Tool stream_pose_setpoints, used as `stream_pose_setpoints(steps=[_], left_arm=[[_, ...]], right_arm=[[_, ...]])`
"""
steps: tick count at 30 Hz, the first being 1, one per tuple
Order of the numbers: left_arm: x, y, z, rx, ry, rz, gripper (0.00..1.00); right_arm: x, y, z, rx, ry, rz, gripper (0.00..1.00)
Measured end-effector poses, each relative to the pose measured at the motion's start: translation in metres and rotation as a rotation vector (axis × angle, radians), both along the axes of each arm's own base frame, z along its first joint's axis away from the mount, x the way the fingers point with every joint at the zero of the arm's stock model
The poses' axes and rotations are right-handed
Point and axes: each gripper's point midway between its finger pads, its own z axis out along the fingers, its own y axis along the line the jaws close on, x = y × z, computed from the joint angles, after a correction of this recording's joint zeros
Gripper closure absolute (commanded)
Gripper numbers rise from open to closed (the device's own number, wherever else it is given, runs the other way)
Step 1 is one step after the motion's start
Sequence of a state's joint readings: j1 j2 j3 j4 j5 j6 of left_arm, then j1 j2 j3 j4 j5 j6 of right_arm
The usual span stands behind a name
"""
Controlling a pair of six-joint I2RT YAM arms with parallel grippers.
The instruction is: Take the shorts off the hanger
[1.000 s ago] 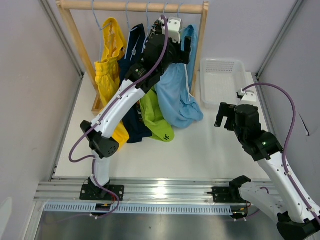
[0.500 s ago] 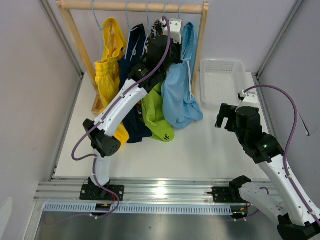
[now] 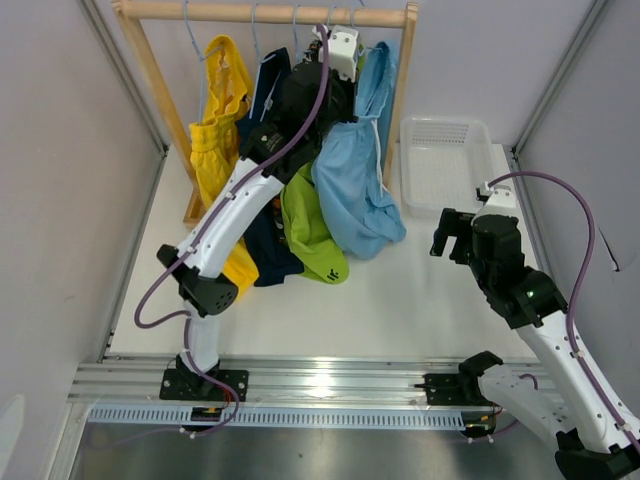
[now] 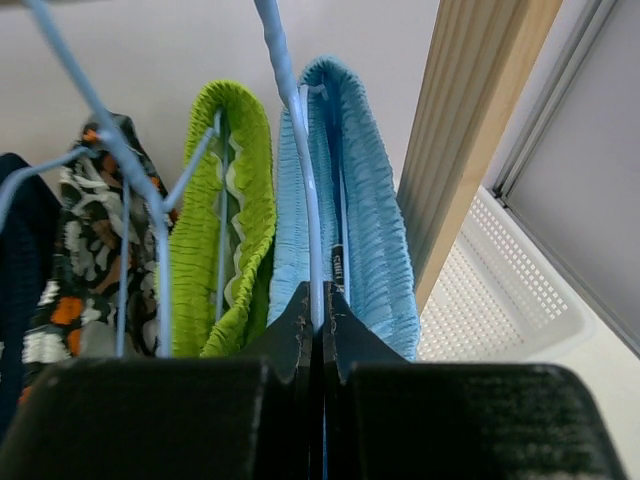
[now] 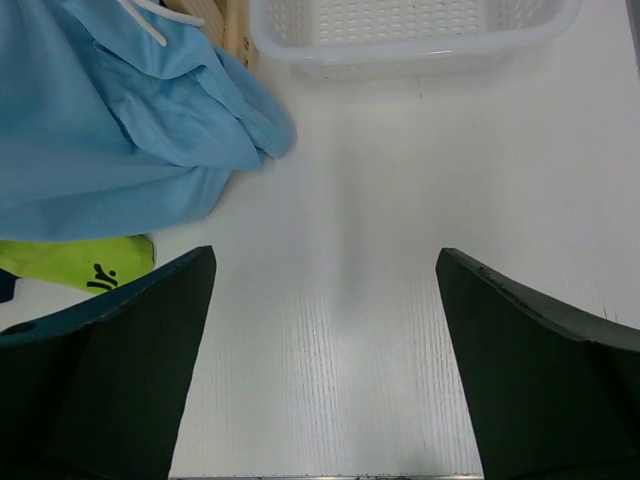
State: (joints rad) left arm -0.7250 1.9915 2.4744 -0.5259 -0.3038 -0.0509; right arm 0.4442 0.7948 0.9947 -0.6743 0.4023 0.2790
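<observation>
Left fingers [image 4: 290, 325] pinch shut on the blue hanger wire [image 4: 300, 160] at the wooden rail's [image 3: 230, 11] right end — light blue shorts [image 4: 365, 220] hang straight down from it — right fingers [image 5: 100, 370] gape empty, well apart.

Five pairs of shorts are on view: one yellow pair [image 3: 215, 140], one navy pair [image 3: 268, 90], one orange-black-white patterned pair [image 4: 85, 250], one lime green pair [image 3: 310, 230] and one light blue pair [image 3: 350, 190]. There is one wooden rack [image 3: 265, 11] and one white basket [image 3: 445, 160], and the left wrist view shows three blue wire hangers [image 4: 300, 150]. Two robot arms stand at the near edge, a left arm [image 3: 235, 210] and a right arm [image 3: 540, 310]
</observation>
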Motion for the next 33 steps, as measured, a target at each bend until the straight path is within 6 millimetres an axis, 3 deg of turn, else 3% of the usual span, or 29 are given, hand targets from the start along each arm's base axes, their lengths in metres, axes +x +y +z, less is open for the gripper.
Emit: stream_pose_setpoints(steps=[8,11,13,16,19,21,28,33], left_arm=[[-0.034,0.036,0.057,-0.023,-0.092,0.017,1.00],[-0.053,0.053,0.067,-0.016,-0.089,0.017,1.00],[-0.070,0.067,0.064,-0.011,-0.071,0.013,1.00],[-0.103,0.086,0.040,0.018,-0.020,-0.012,1.00],[-0.149,0.097,0.014,0.062,0.039,-0.083,1.00],[-0.176,0.100,0.007,0.074,0.066,-0.151,1.00],[-0.262,0.106,0.011,0.034,0.092,-0.438,1.00],[-0.309,0.117,0.028,-0.029,0.087,-0.590,1.00]], right_arm=[[0.000,0.000,0.002,0.008,-0.010,-0.002,0.00],[0.000,0.001,0.003,0.019,-0.011,-0.004,0.00],[-0.001,0.003,0.004,0.031,-0.016,0.003,0.00],[-0.003,0.010,0.014,0.067,-0.049,0.043,0.00],[-0.008,0.022,0.032,0.119,-0.115,0.122,0.00],[-0.013,0.034,0.049,0.157,-0.165,0.199,0.00],[-0.029,0.077,0.105,0.283,-0.332,0.467,0.00],[-0.032,0.098,0.126,0.327,-0.375,0.577,0.00]])
